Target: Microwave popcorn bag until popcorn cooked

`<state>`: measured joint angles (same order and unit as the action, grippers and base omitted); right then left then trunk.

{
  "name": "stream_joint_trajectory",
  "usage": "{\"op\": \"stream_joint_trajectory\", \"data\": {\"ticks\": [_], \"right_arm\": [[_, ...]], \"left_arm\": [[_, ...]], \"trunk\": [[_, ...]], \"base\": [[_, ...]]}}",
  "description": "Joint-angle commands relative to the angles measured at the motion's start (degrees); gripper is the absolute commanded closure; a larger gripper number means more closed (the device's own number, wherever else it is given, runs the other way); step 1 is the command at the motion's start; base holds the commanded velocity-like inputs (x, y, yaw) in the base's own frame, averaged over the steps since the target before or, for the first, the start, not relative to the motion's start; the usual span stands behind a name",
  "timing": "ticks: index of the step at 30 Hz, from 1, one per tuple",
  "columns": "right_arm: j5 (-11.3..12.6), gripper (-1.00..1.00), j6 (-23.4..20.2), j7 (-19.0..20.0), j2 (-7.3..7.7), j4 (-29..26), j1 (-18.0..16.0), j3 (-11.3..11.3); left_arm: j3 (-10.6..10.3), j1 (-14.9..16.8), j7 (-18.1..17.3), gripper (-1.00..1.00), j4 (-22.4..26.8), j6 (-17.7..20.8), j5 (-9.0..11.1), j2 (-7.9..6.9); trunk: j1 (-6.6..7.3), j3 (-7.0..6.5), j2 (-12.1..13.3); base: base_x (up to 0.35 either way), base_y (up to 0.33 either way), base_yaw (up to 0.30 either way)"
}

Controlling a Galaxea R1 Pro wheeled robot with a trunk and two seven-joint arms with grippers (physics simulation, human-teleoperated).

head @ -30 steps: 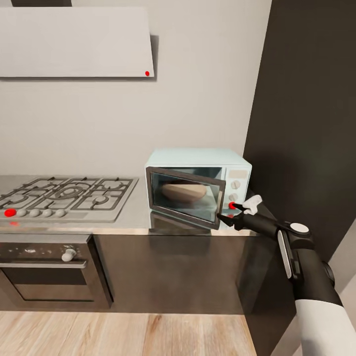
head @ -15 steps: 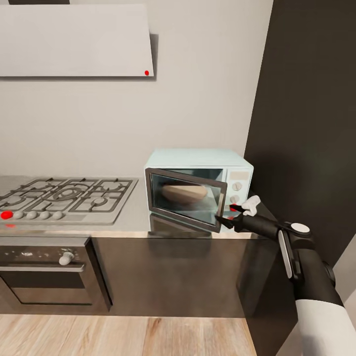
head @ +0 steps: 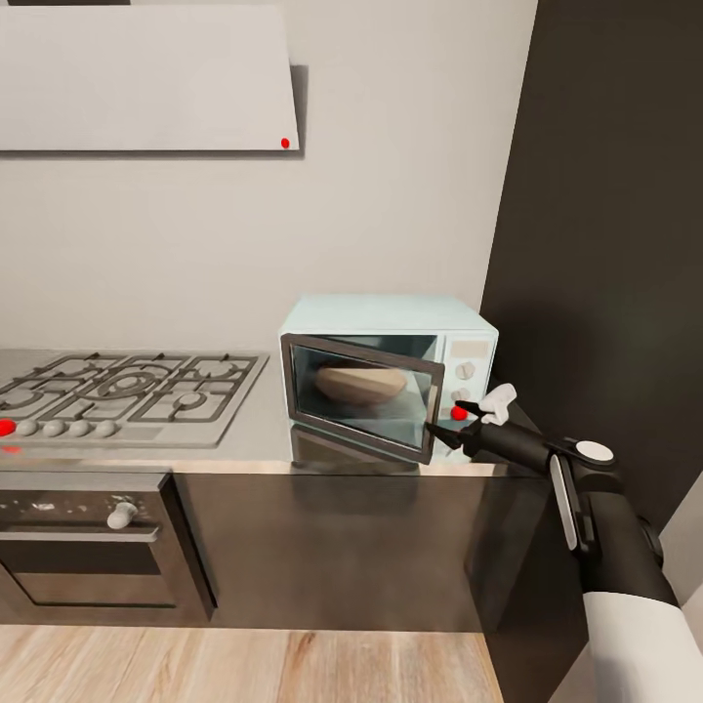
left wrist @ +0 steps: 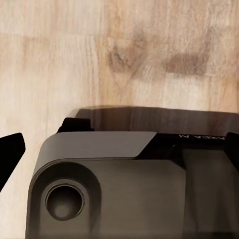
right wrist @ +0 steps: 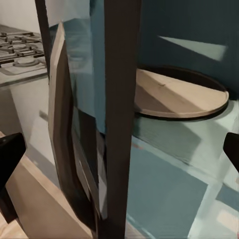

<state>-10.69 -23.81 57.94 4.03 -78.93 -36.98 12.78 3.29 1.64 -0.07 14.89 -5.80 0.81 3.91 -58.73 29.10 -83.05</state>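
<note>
Door work is the step in hand, as I read it: the microwave [head: 389, 376] sits on the tabletop [head: 256, 430] beside the gas hob [head: 127, 395], its dark glass door [head: 359, 395] swung partly ajar. The right tool [head: 451, 418] hovers at the door's free edge, just below the white control panel [head: 467, 376], fingers apart and clamped on nothing. Through the glass a rounded tan shape [head: 359, 384] rests inside; I take it to be the round tan plate [right wrist: 177, 97] in the right wrist view. Next, I judge, the door wants pulling further open, so the popcorn bag can go in. The left tool [left wrist: 10, 155] hangs over wooden floor [left wrist: 119, 50]; its state I cannot tell.
</note>
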Motion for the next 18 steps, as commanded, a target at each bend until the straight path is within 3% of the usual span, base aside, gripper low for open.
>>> {"op": "stream_joint_trajectory", "data": {"ticks": [1,18], "right_arm": [[-0.4,-1.00,-0.4,0.3,-0.02,0.0,-0.1,0.1],[-0.4,-1.00,-0.5,1.0,-0.38,0.4,-0.1,-0.5]], "left_arm": [[0.3,0.0,0.0,-1.00,0.0,-0.2,0.1,0.04],[0.3,0.0,0.0,-1.00,0.0,-0.2,0.1,0.04]], "trunk": [[0.00,0.06,0.0],[0.00,0.06,0.0]], "base": [[0.000,0.000,0.000],[0.030,0.000,0.000]]}}
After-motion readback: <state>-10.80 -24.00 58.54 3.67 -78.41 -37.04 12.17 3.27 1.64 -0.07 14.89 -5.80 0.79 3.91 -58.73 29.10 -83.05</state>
